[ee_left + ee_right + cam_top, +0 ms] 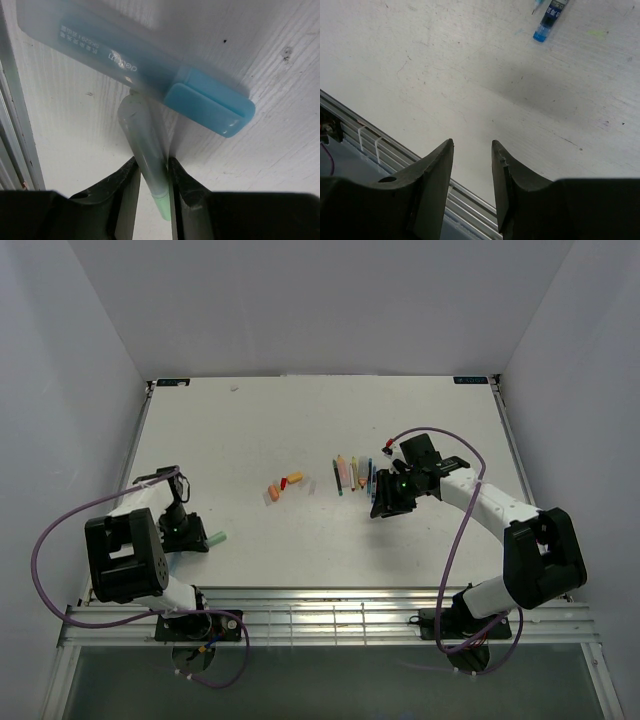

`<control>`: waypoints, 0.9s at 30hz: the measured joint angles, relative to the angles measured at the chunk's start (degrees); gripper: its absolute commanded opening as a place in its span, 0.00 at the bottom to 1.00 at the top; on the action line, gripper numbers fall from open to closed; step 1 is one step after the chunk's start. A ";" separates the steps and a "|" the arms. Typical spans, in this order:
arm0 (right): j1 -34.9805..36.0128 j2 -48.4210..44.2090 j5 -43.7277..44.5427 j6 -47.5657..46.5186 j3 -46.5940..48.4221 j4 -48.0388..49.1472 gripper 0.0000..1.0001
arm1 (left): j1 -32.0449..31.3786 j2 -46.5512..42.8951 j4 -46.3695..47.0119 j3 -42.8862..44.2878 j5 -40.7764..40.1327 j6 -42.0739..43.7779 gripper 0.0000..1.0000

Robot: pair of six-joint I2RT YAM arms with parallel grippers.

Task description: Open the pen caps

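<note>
My left gripper [152, 162] is closing on a slim pen [145, 145] with a pale translucent barrel and a light green end; the pen lies on the table. Its far tip touches a teal highlighter [115, 55] with a brighter blue cap [210, 107], which lies flat. In the top view the left gripper [192, 536] is at the near left with the teal highlighter [215, 537] beside it. My right gripper [472, 145] is open and empty above bare table; in the top view it [383, 508] hangs just in front of a row of several pens [352, 475]. Orange caps [275, 491] lie mid-table.
A blue pen end [549, 19] lies beyond the right fingers. The metal rail at the table's front edge [380, 150] runs under the right gripper. White walls enclose the table [250, 430] on three sides.
</note>
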 measured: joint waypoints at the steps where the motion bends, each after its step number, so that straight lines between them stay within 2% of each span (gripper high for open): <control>1: 0.00 -0.02 0.07 0.00 0.00 0.00 0.43 | -0.15 -0.22 -0.13 -0.20 0.00 0.00 0.38; 6: 0.00 -0.63 0.68 0.02 0.00 0.00 0.43 | -0.76 -0.79 -0.98 -0.76 -0.02 0.00 0.29; 12: 0.00 -1.49 0.68 0.15 0.00 0.00 0.43 | -3.37 -2.40 -2.19 -0.74 -0.07 0.00 0.24; 15: 0.00 -1.75 0.66 0.22 0.00 0.00 0.43 | -4.63 -3.93 -2.71 -0.72 -0.04 0.00 0.14; 16: 0.00 -1.86 0.66 0.24 0.00 0.02 0.43 | -4.98 -4.59 -2.78 -0.70 -0.04 0.00 0.07; 19: 0.00 -2.40 0.61 0.24 0.00 0.02 0.43 | -6.36 -6.23 -3.43 0.00 -0.04 0.00 0.02; 22: 0.00 -2.67 0.13 0.24 0.00 0.00 0.43 | -9.40 -7.41 -3.85 1.64 -0.07 0.00 0.00; 27: 0.00 -2.67 -1.53 0.22 0.28 -0.46 0.43 | -19.93 -7.85 -4.15 5.64 -0.20 0.00 0.00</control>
